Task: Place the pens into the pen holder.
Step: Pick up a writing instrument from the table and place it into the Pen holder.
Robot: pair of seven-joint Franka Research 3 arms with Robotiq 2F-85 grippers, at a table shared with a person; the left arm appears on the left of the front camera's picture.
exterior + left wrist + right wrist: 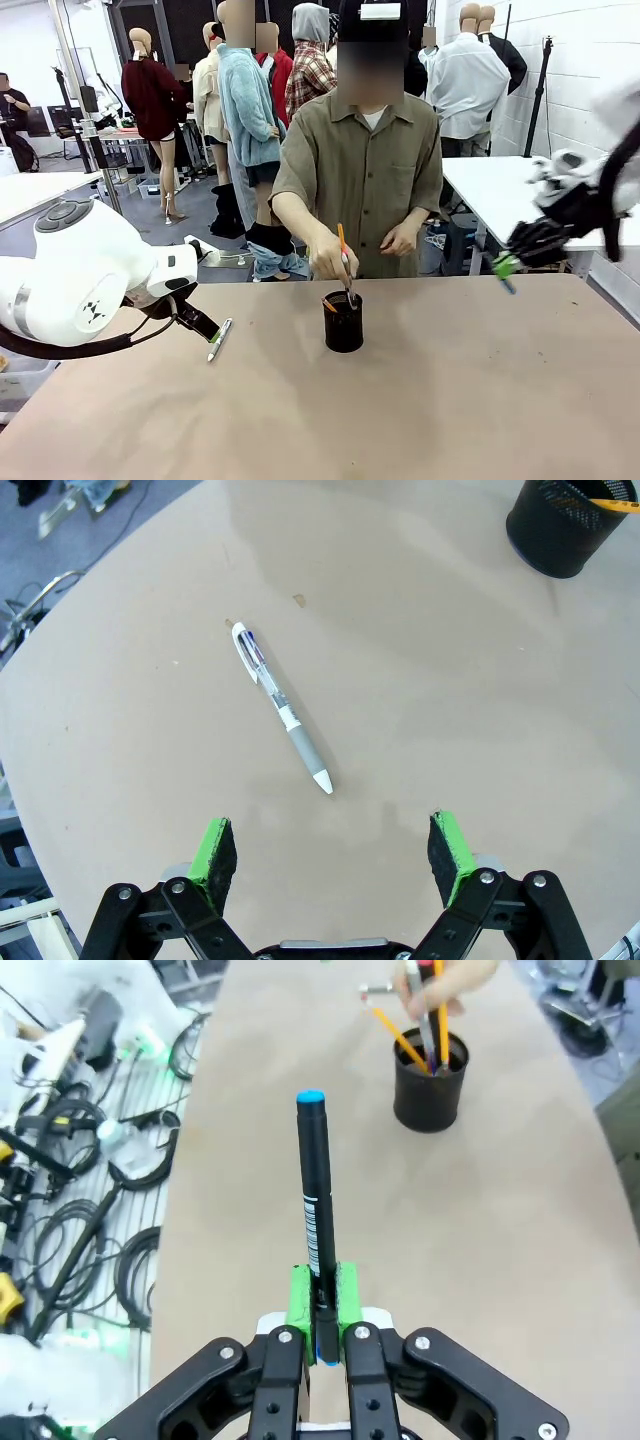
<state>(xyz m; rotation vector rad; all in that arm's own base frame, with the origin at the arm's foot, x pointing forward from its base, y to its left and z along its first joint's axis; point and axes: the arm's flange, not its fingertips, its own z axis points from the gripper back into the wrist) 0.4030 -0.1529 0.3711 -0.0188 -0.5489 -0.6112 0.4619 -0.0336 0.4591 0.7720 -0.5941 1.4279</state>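
Note:
A white pen with a grey grip (280, 705) lies flat on the tan table, just ahead of my left gripper (332, 858), which is open and hovers above it. From the front, that pen (219, 339) rests beside the left gripper (200, 325). My right gripper (322, 1300) is shut on a dark pen with a blue end (315, 1190), held in the air at the table's right side (505, 266). The black mesh pen holder (343, 321) stands mid-table with several pens in it. A person's hand (333, 264) holds an orange pen and a grey one over the cup.
The holder (430, 1085) sits far ahead of the right gripper, with bare tabletop between. Cables and gear (90, 1210) lie on the floor past the table's edge. A white table (500, 190) stands behind at the right.

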